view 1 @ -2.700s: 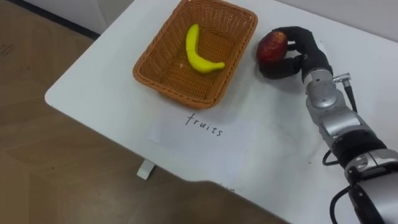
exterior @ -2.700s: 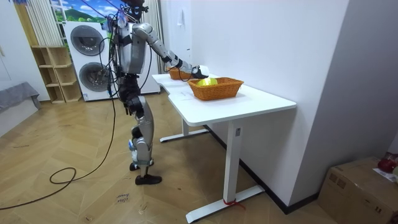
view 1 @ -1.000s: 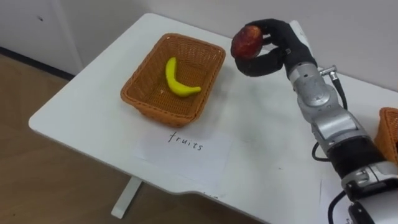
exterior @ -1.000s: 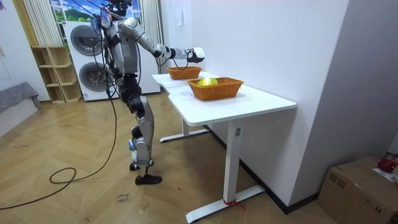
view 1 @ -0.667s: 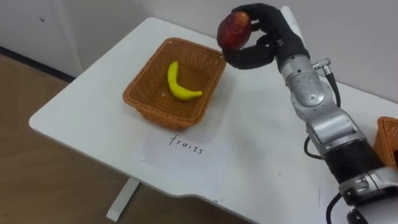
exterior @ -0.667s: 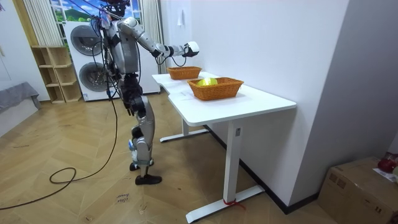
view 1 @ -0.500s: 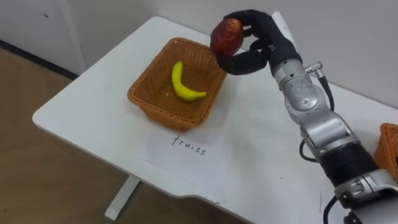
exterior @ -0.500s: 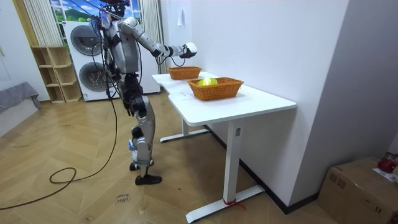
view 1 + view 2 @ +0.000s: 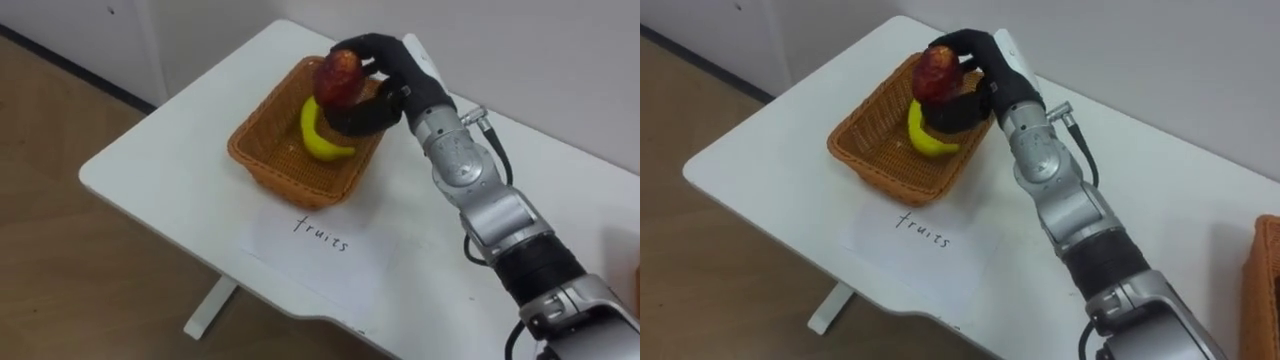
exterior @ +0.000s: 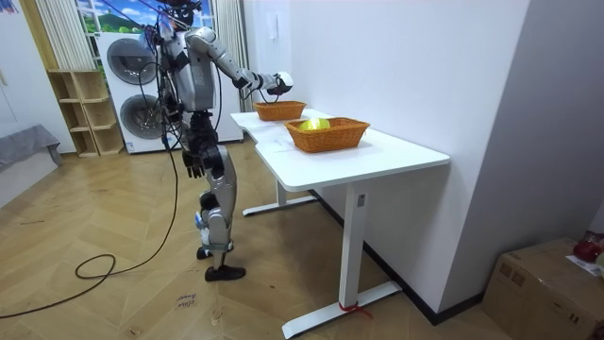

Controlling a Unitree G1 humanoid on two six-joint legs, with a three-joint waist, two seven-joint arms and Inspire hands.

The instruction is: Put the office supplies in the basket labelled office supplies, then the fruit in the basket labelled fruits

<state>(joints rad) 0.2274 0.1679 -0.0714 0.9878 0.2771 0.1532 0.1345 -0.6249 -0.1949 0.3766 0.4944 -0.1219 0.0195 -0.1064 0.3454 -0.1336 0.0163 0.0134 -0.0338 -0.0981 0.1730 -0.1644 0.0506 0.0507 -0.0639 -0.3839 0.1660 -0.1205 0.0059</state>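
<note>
Left eye view: right hand (image 9: 388,84) grips red fruit (image 9: 338,76) above fruit basket (image 9: 285,183).

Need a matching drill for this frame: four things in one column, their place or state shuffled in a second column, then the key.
Things
1. apple
2. banana
3. paper sheet
4. wicker basket

Places and states
A. flat on the table, on the near side of the basket
B. gripped in the right hand, above the basket
C. lying inside the basket
D. standing on the table, open side up

Pairs: 1-B, 2-C, 3-A, 4-D
</note>
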